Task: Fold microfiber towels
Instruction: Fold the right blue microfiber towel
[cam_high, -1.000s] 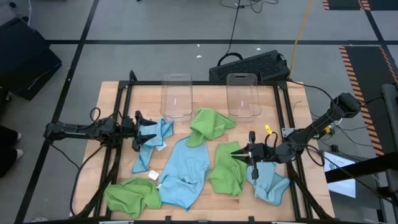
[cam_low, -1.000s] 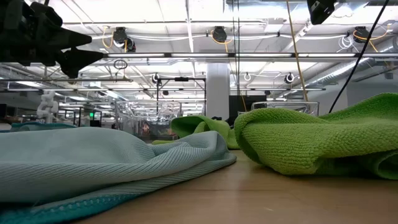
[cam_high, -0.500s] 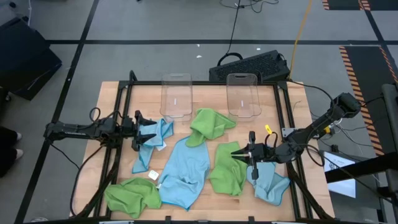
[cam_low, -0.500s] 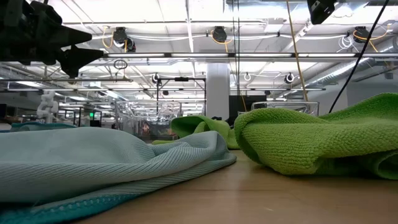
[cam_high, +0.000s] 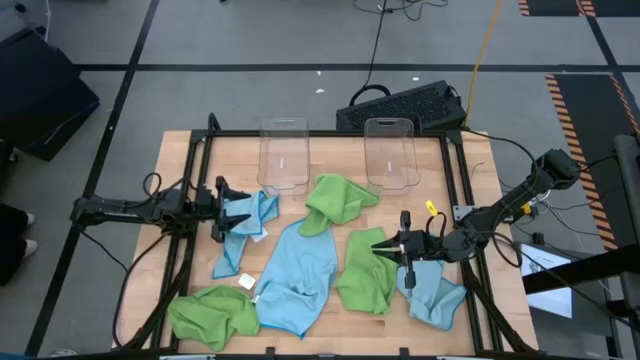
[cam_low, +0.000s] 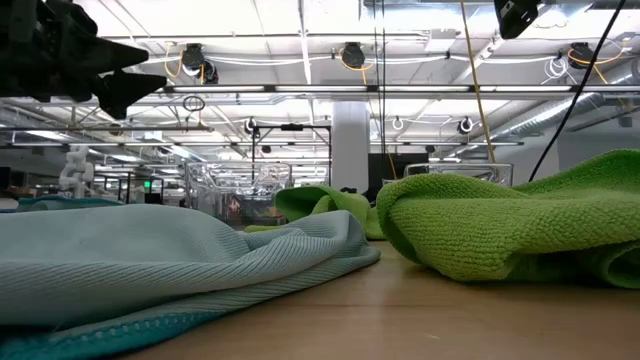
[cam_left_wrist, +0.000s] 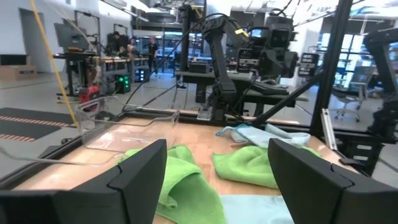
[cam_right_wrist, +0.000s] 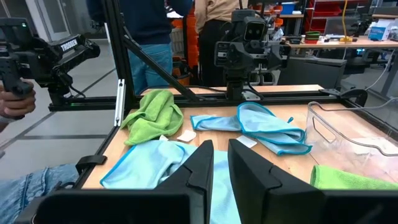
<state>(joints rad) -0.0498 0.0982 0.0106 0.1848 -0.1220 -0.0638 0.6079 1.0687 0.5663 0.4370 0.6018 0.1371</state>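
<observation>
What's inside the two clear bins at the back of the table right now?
Nothing shows through the left clear bin or the right clear bin except the wooden table. No towel is in either. The walls are transparent, so little is hidden.

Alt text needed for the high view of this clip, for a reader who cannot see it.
Crumpled lime green microfiber towels and light blue microfiber towels lie unfolded across a wooden table, with two clear plastic bins at its far edge. The left gripper hovers, fingers open, over a blue towel; the right gripper, fingers nearly shut, hovers above a green one.
</observation>
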